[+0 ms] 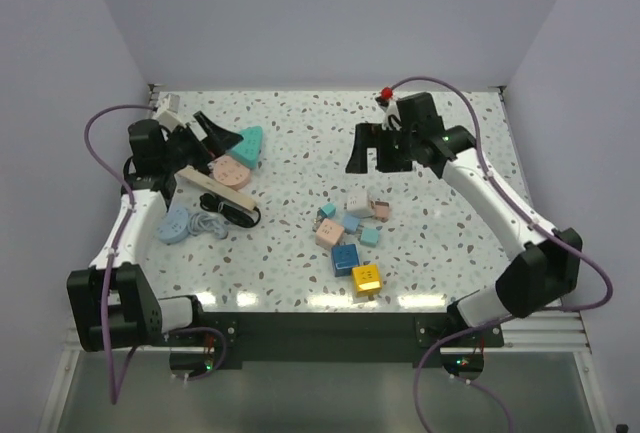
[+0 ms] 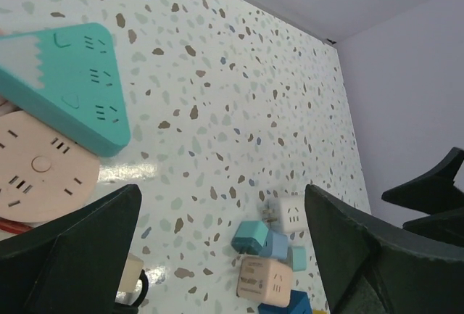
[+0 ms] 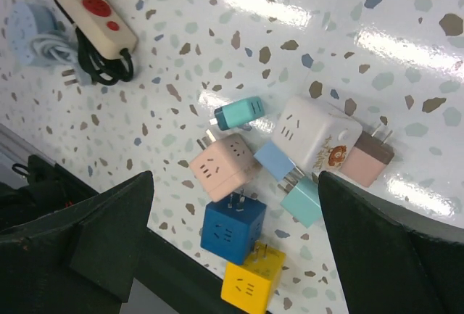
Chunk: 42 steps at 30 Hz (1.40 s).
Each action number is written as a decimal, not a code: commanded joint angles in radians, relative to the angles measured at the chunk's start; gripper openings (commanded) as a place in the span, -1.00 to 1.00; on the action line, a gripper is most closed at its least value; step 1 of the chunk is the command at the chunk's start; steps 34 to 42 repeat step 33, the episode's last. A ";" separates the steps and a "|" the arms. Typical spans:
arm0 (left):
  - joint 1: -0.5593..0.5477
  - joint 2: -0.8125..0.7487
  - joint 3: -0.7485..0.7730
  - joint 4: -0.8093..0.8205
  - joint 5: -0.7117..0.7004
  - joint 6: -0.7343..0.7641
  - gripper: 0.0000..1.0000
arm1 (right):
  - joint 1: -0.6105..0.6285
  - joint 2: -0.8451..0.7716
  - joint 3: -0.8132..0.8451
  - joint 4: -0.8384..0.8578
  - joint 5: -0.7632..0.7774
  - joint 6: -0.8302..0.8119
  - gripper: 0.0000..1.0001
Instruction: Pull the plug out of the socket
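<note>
The socket (image 1: pixel 212 185) is a cream bar with reddish outlet faces, lying at the table's left; it also shows in the right wrist view (image 3: pixel 94 6), and its end (image 2: pixel 130 274) peeks in at the bottom of the left wrist view. The plug's black cord (image 1: pixel 238 215) coils at the bar's near end (image 3: pixel 101 60). I cannot make out the plug head or whether it sits in an outlet. My left gripper (image 1: pixel 205 143) hangs open just behind the bar, nothing between its fingers (image 2: pixel 72 249). My right gripper (image 1: pixel 372 158) is open over mid-table, empty, fingers (image 3: pixel 391 241) spread wide.
A teal triangular strip (image 1: pixel 250 143) lies behind a round pink one (image 1: pixel 230 168), which lies against the socket. A pale blue round adapter with grey cord (image 1: pixel 178 223) sits by it. Several coloured cube adapters (image 1: pixel 350 233) cluster at centre front. Walls close the back and sides.
</note>
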 commanded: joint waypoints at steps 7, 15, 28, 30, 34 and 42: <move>0.001 -0.168 0.011 -0.036 0.143 0.119 1.00 | 0.003 -0.339 -0.116 -0.088 0.274 0.026 0.97; -0.033 -0.190 -0.014 0.045 0.201 0.090 1.00 | 0.003 -0.626 -0.244 -0.101 0.435 0.058 0.98; -0.108 -0.156 0.055 0.016 0.218 0.136 1.00 | 0.003 -0.721 -0.196 -0.227 0.639 0.116 0.98; -0.115 -0.153 0.060 0.019 0.221 0.144 1.00 | 0.003 -0.723 -0.195 -0.221 0.653 0.103 0.98; -0.115 -0.149 0.066 0.010 0.218 0.162 0.99 | 0.002 -0.709 -0.193 -0.213 0.737 0.112 0.98; -0.115 -0.149 0.066 0.010 0.218 0.162 0.99 | 0.002 -0.709 -0.193 -0.213 0.737 0.112 0.98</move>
